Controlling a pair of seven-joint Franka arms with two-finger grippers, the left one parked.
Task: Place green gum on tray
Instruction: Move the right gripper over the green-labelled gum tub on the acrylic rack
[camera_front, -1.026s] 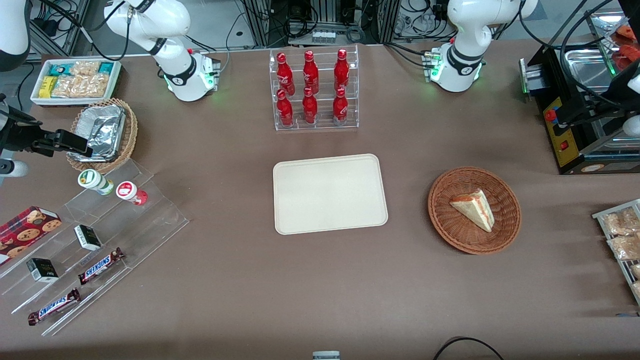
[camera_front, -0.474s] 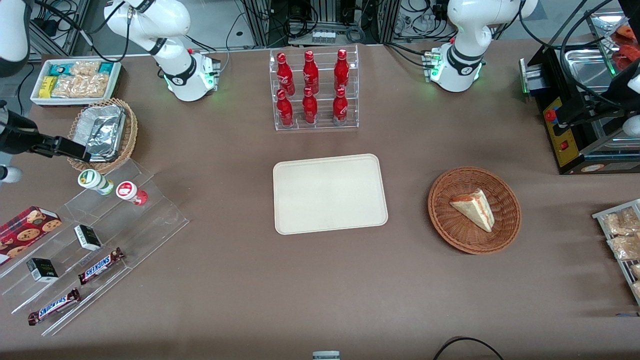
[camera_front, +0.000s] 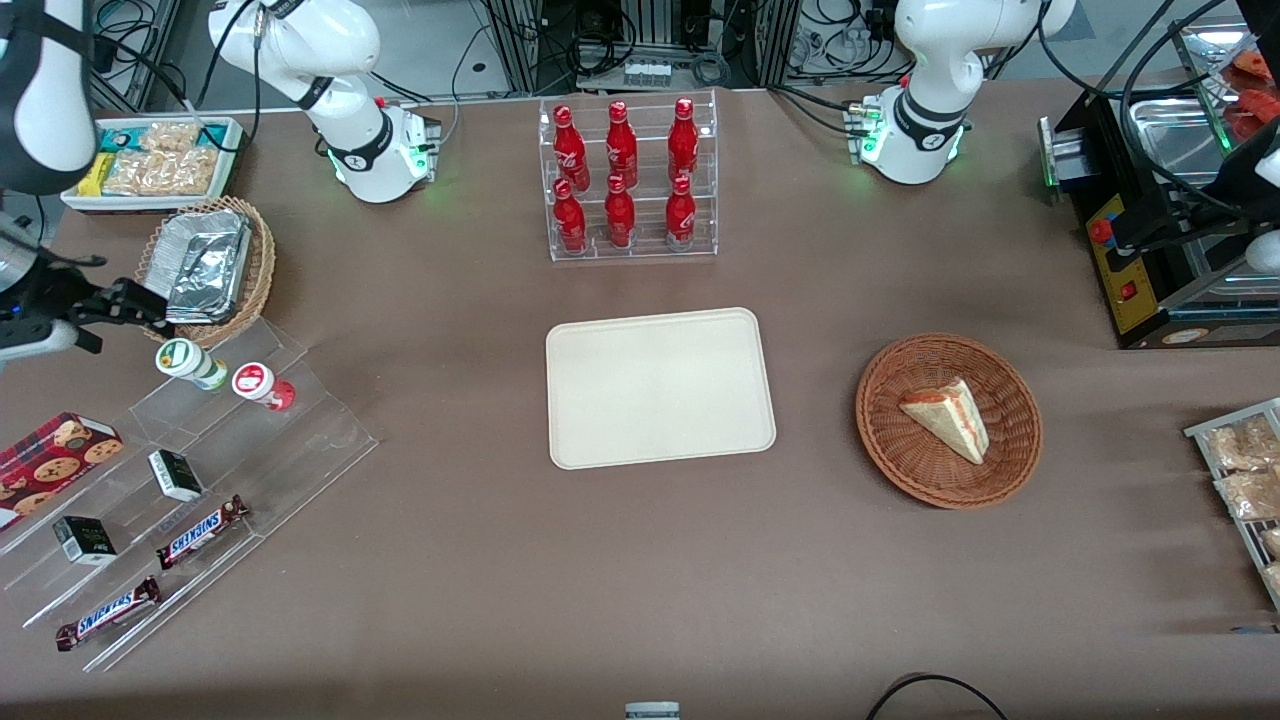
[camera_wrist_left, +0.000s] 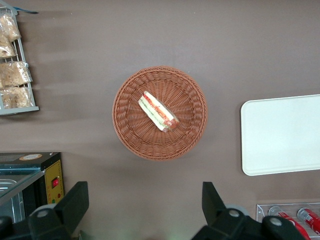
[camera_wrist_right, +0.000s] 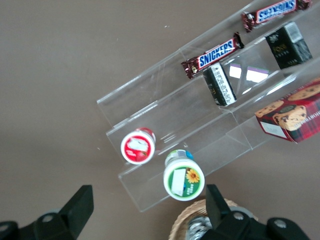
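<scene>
The green gum (camera_front: 185, 361) is a small bottle with a white lid marked green. It stands on the top step of a clear acrylic stand, beside the like red gum (camera_front: 261, 384). My right gripper (camera_front: 140, 305) hovers high above the green gum, a little farther from the front camera, open and empty. In the right wrist view the green gum (camera_wrist_right: 183, 181) shows between the spread fingers of the gripper (camera_wrist_right: 147, 205), closer to one of them, with the red gum (camera_wrist_right: 137, 146) beside it. The cream tray (camera_front: 660, 388) lies empty at the table's middle and shows in the left wrist view (camera_wrist_left: 280, 135).
A wicker basket with a foil dish (camera_front: 205, 265) sits close by the gripper. The acrylic stand (camera_front: 200, 480) also holds Snickers bars, dark boxes and a cookie box. A white snack tray (camera_front: 150, 160), a cola bottle rack (camera_front: 625, 180) and a sandwich basket (camera_front: 948, 420) are on the table.
My gripper has shifted a little nearer the front camera, toward the green gum, and turned. The arm's white link has swung into view above it. The gum bottles have not moved.
</scene>
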